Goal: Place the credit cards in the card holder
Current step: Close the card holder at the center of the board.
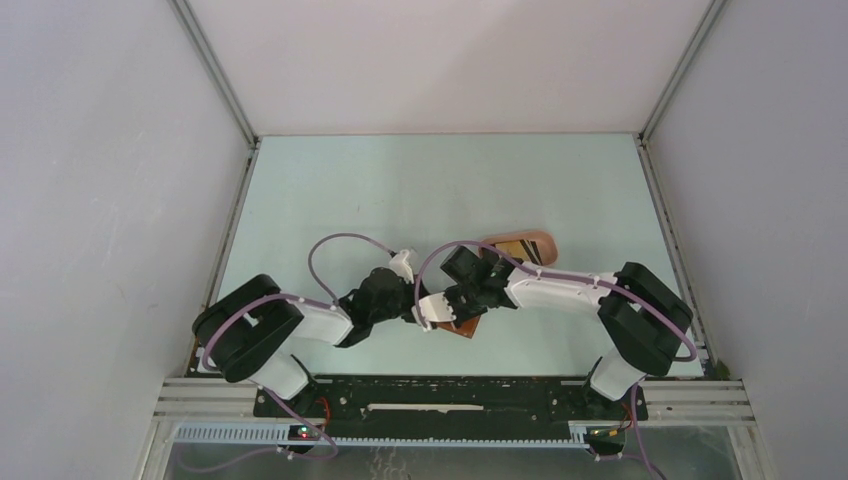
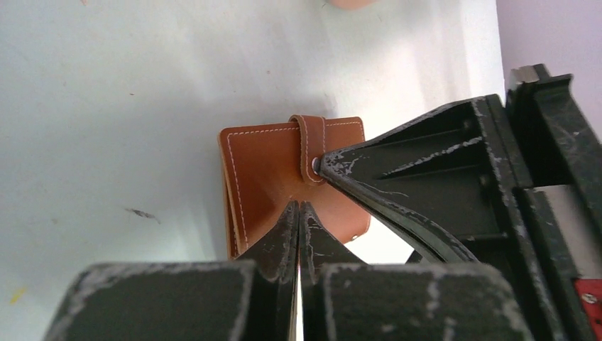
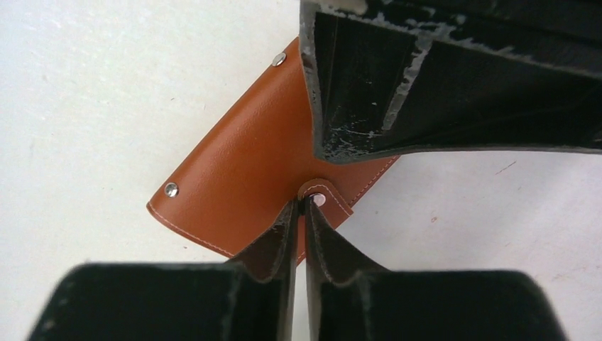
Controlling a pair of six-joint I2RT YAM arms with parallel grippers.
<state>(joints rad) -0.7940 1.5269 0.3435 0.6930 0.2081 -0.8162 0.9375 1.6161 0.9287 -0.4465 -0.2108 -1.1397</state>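
Observation:
The card holder (image 1: 466,329) is a closed reddish-brown leather wallet lying flat on the table between both arms. Its snap tab (image 2: 311,142) is folded over one edge. My left gripper (image 2: 299,206) is shut, with its tips resting on the wallet's cover (image 2: 263,170). My right gripper (image 3: 301,203) has only a thin slit between its jaws, and its tips are at the tab's snap (image 3: 318,199). I cannot tell whether they pinch the tab. The credit cards (image 1: 512,250) show only as dark and yellow stripes in the oval tray.
A pink oval tray (image 1: 545,240) lies just beyond the right wrist. The two wrists nearly touch over the wallet. Grey walls enclose the pale green table (image 1: 400,190) on three sides.

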